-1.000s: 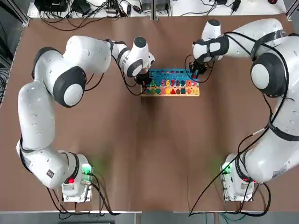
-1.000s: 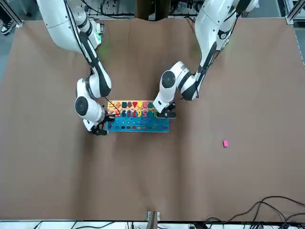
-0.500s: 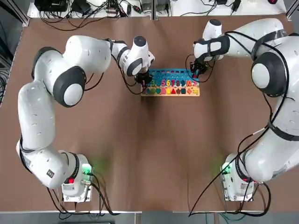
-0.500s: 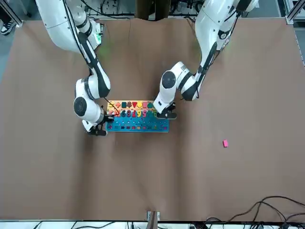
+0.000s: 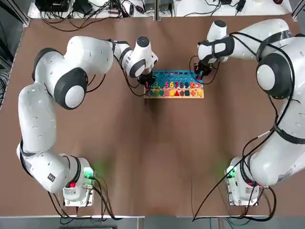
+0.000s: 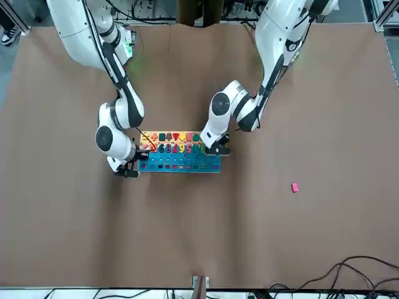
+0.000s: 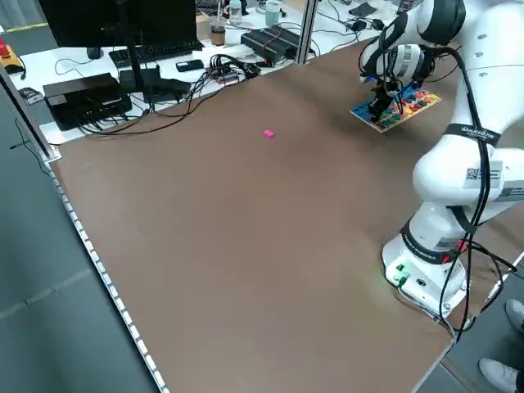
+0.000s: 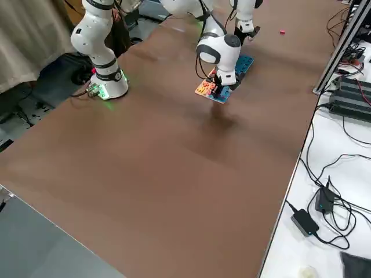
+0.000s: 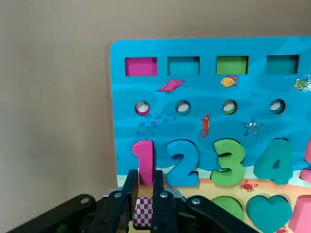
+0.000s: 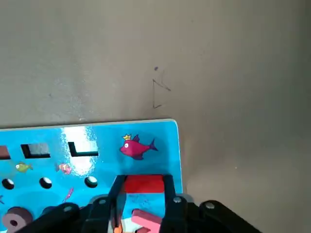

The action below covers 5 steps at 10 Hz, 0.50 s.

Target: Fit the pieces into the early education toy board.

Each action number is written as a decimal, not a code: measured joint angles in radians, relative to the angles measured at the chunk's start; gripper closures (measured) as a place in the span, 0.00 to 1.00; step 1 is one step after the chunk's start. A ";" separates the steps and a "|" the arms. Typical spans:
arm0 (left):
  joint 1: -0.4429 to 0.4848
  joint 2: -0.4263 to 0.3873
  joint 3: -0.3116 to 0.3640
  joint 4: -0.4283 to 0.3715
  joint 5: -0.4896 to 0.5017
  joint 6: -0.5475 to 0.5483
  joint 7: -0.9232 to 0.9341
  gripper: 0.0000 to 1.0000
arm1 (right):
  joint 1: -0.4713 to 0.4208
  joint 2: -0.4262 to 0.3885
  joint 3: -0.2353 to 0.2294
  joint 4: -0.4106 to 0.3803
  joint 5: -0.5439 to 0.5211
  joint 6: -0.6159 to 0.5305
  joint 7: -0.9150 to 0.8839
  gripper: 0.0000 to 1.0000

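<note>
Progress: flat blue-and-yellow toy board point(image 5: 174, 85) looks mostly filled. Left gripper point(image 9: 144, 194) is empty over a checkered pink patch point(image 9: 142, 212), right gripper point(image 10: 142, 199) pinches an orange-red block point(image 10: 144, 184); a pink piece point(image 6: 295, 187) lies loose on the open tabletop.

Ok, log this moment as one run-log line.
left claw: empty, over checkered patch at board end | right claw: shut on red piece | pink piece: loose on table

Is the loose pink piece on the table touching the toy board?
No. In the front view the pink piece lies alone on the bare table, well apart from the toy board.
</note>
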 joint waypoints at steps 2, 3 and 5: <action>-0.001 -0.002 0.000 0.005 0.000 0.000 0.000 0.80 | 0.000 0.000 0.000 0.000 0.001 0.000 0.000 0.62; -0.001 -0.007 0.000 0.006 0.000 -0.006 0.000 0.80 | -0.001 0.000 0.000 0.000 0.001 0.000 0.000 0.51; 0.004 -0.031 0.001 0.006 0.000 -0.041 0.000 0.77 | -0.003 0.001 -0.001 -0.001 0.001 -0.001 0.000 0.40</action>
